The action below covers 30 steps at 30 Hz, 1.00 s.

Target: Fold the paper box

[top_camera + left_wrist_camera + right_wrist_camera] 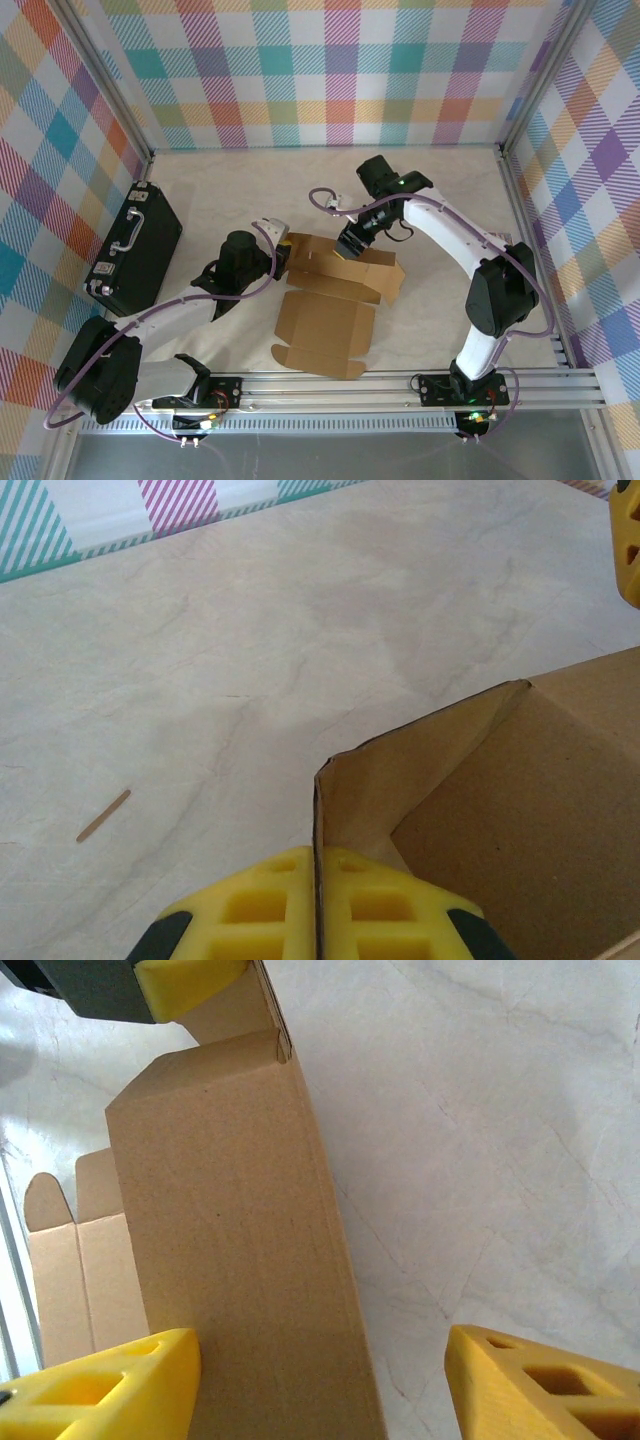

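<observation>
Right now your left claw [318, 912] is clamped tight on the paper box [330, 300], its yellow fingers [385, 920] pressed against both faces of a thin upright cardboard wall whose cut edge runs up between them. From that wrist view the wall bends at a corner into a second brown panel that slopes away to the right, and the inside of the box opens below it. Your right claw [320, 1380] stands wide open over the same raised part. A tall cardboard panel rises between its two yellow pads, close against the left pad, with a broad gap of bare table between the panel and the right pad, so it grips nothing. In the overhead view the box sits in the middle of the table [440, 190], between the two arms. Its far half is lifted into a low open shape where both claws meet it, the left one at its left end and the right one at its far edge. Its near half lies flat as a sheet with small flaps, reaching toward the metal rail [400, 380]. A small wooden stick [103, 815] lies on the table to the left of the box, apart from it. A black case [135, 250] with a handle rests at the table's left side, well apart from the box.
</observation>
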Motion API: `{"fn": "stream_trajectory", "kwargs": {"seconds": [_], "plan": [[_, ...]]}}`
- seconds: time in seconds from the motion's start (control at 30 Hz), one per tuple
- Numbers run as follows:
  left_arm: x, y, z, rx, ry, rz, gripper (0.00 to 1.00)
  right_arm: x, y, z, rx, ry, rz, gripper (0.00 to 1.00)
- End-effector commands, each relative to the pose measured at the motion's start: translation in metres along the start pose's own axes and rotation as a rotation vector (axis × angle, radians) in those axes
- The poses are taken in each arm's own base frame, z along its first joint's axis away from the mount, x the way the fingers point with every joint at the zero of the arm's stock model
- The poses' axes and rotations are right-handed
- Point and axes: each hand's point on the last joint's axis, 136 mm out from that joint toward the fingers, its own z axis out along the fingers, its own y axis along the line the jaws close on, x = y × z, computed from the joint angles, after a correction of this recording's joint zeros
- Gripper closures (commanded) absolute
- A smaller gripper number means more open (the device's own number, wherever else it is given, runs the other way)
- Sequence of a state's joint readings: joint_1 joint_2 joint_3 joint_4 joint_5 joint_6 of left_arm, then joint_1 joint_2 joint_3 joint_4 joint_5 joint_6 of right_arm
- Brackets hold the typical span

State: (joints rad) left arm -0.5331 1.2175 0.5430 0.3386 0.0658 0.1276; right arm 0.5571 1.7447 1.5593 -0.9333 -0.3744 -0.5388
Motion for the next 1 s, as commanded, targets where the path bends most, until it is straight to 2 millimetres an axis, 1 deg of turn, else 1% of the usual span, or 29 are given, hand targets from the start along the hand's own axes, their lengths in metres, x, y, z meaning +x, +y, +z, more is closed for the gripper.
{"fn": "stream_trajectory", "kwargs": {"seconds": [0.0,0.17,0.27,0.33,0.43,0.5,0.6,0.67,0.77,0.9,0.97], "plan": [[-0.018,-0.001,-0.002,0.008,-0.046,-0.005,1.0,0.003,-0.004,0.01,0.004,0.026,-0.041,0.33],[-0.015,0.002,-0.002,-0.007,-0.04,-0.019,1.0,-0.007,-0.009,-0.001,0.058,-0.006,-0.031,0.28],[-0.013,0.005,-0.002,-0.021,-0.04,-0.031,1.0,-0.008,-0.016,-0.008,0.116,-0.011,-0.024,0.27],[-0.01,0.005,-0.003,-0.024,-0.04,-0.036,1.0,-0.011,-0.022,-0.016,0.172,-0.018,-0.006,0.25],[-0.01,0.004,-0.003,-0.02,-0.047,-0.038,1.0,-0.019,-0.029,-0.033,0.248,-0.069,0.024,0.23],[-0.009,0.004,-0.002,-0.018,-0.044,-0.038,1.0,-0.026,-0.031,-0.049,0.299,-0.117,0.053,0.21],[-0.009,0.004,-0.004,-0.021,-0.047,-0.039,1.0,-0.028,-0.022,-0.072,0.33,-0.174,0.119,0.23],[-0.01,0.004,-0.005,-0.021,-0.052,-0.037,1.0,-0.023,-0.017,-0.081,0.333,-0.2,0.203,0.23],[-0.012,0.004,-0.007,-0.021,-0.062,-0.037,1.0,-0.012,-0.002,-0.08,0.28,-0.207,0.281,0.25],[-0.01,0.005,-0.007,-0.023,-0.059,-0.037,1.0,0.008,-0.003,-0.079,0.281,-0.159,0.454,0.27],[-0.009,0.005,-0.006,-0.022,-0.056,-0.038,1.0,0.012,0.001,-0.078,0.262,-0.138,0.501,0.28]]}}
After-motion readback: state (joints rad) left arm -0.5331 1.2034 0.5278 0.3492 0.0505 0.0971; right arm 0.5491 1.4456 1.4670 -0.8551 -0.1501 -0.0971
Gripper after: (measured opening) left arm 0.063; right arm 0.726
